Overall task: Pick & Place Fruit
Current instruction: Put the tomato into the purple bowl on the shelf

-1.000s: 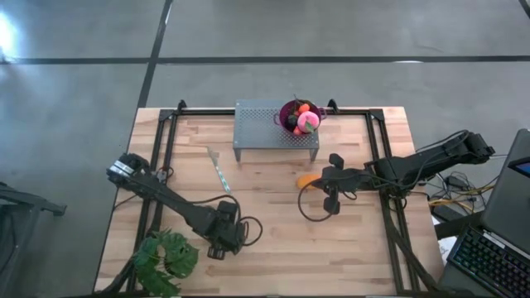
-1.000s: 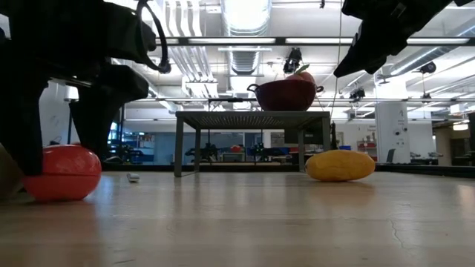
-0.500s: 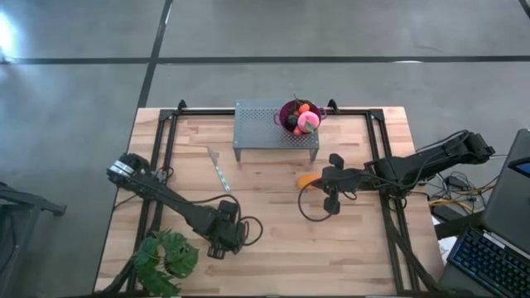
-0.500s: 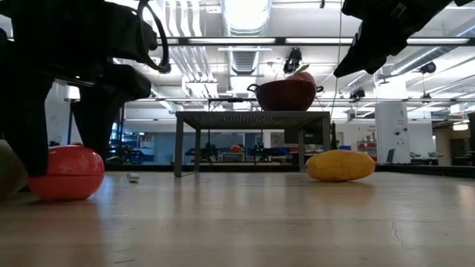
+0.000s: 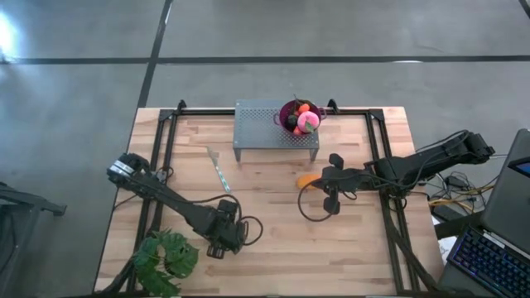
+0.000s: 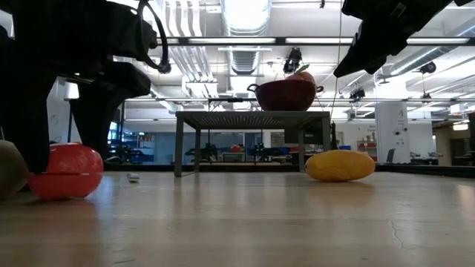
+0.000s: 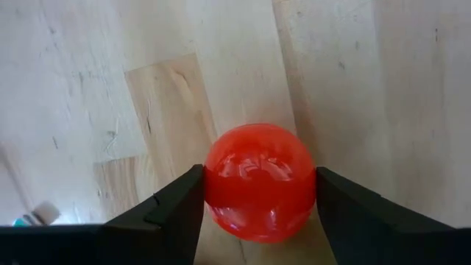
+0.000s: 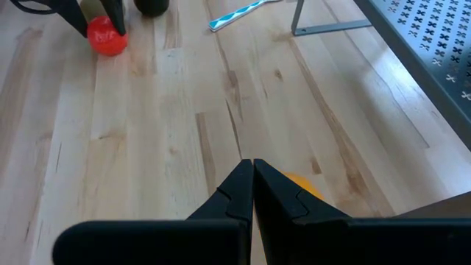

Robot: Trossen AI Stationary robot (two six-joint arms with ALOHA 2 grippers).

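Note:
A red ball (image 7: 259, 182) sits between the two fingers of my left gripper (image 7: 259, 177) at the table's near left. It also shows in the low view (image 6: 68, 172). An olive-green piece (image 6: 9, 169) lies right beside it. My left gripper (image 5: 217, 247) is shut on the ball. My right gripper (image 8: 252, 178) is shut and empty, hovering above an elongated orange piece (image 5: 307, 180) that lies on the wood right of centre. Several fruits, among them a pink ball (image 5: 308, 122), lie in the purple bowl (image 5: 284, 110). My left gripper pinches the red ball between its two fingers (image 7: 173, 213), which sit on two opposite sides of it (image 7: 213, 184) at its widest part. The fingers come from above, pointing down. Whether the ball's underside is on the wood or just off it, I cannot tell.
The purple bowl stands on a grey perforated metal stand (image 5: 261, 126) at the table's far middle. A leafy green plant (image 5: 166, 258) is at the near left corner. A blue-and-white strip (image 5: 219, 172) lies left of centre. A keyboard (image 5: 493, 265) sits off the right edge.
My left gripper's fingers have drawn in a little on the red ball, which has shifted slightly between them. The olive-green piece beside it shows more in the low view. My right arm has kept still.

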